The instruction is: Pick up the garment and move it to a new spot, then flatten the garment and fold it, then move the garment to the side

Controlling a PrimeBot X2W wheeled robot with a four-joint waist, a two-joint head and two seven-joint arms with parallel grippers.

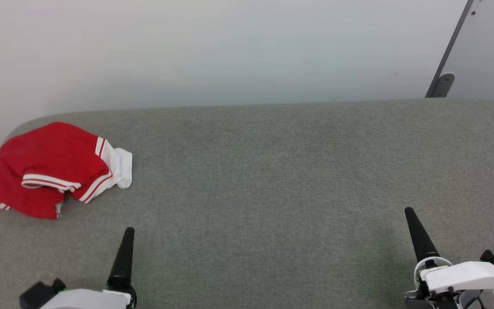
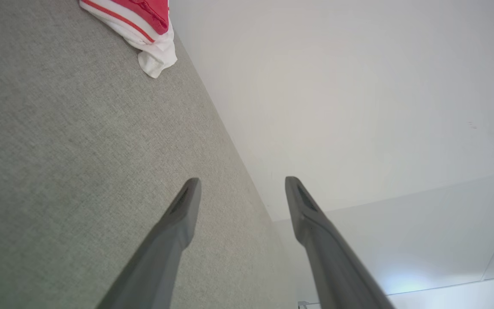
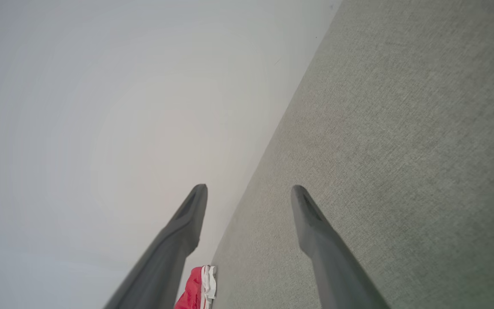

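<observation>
The garment [image 1: 54, 167], bright red with white bands and thin red stripes at its hems, is lying crumpled in a loose heap at the far left corner of the grey fabric-covered table [image 1: 272, 193]. A flap of white lining [image 1: 123, 167] is spilling out of it toward the table's middle, and its red side is reaching the table's left edge.

The left gripper [image 2: 240, 184] is hovering over the near edge by the left corner, its two dark fingers [image 2: 178, 223] standing apart with nothing between them. The garment is sitting beyond their tips, well apart from them. The right gripper [image 3: 249, 191] is hanging over the near edge toward the right corner, its fingers likewise spread and gripping nothing, with most of the table's width lying between it and the red heap.

A pale wall [image 1: 230, 51] is rising directly behind the table's far edge. A slanted grey metal bar [image 1: 448, 51] with a rounded foot is coming down to that edge near the far right corner.
</observation>
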